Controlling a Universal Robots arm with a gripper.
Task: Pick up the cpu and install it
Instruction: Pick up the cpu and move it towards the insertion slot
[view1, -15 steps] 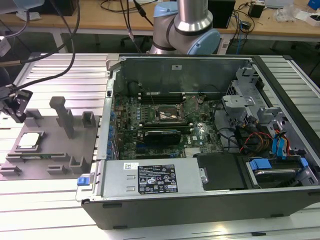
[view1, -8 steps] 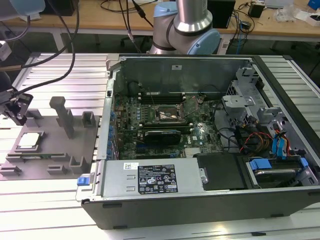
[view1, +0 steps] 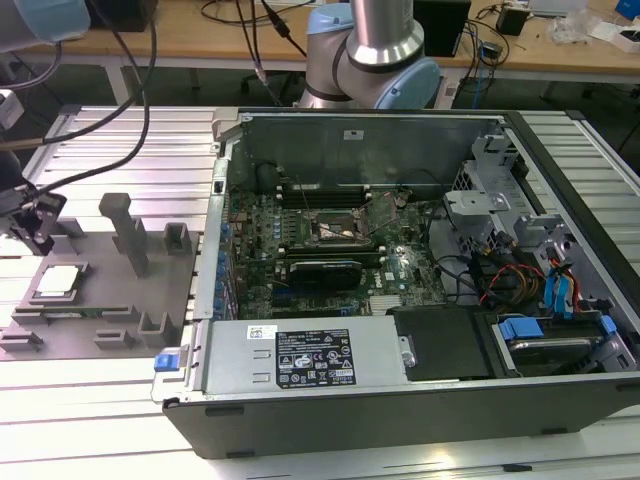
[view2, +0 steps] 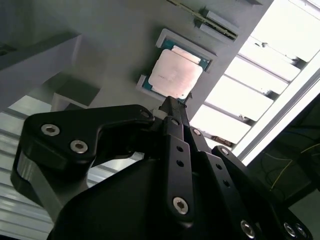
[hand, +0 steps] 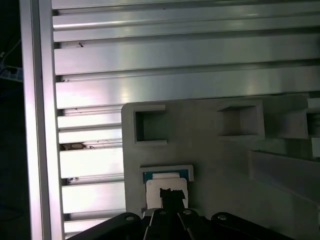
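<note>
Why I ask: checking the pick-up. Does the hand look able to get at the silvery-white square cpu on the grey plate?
Probably yes. In both wrist views the hand is close to the silvery-white square cpu, which lies uncovered in its recess on the grey plastic plate; nothing stands between them.

cpu (hand: 165, 181) partly behind gripper (hand: 172, 194)

The ribbed aluminium table (view1: 100, 420) carries two things. A flat grey fixture plate (hand: 225, 170) lies right under the claw (hand: 171, 191), with bare table slats showing just beside it. An open computer case (view1: 400, 400) rests well away from the claw, toward the exterior view's right.
</note>
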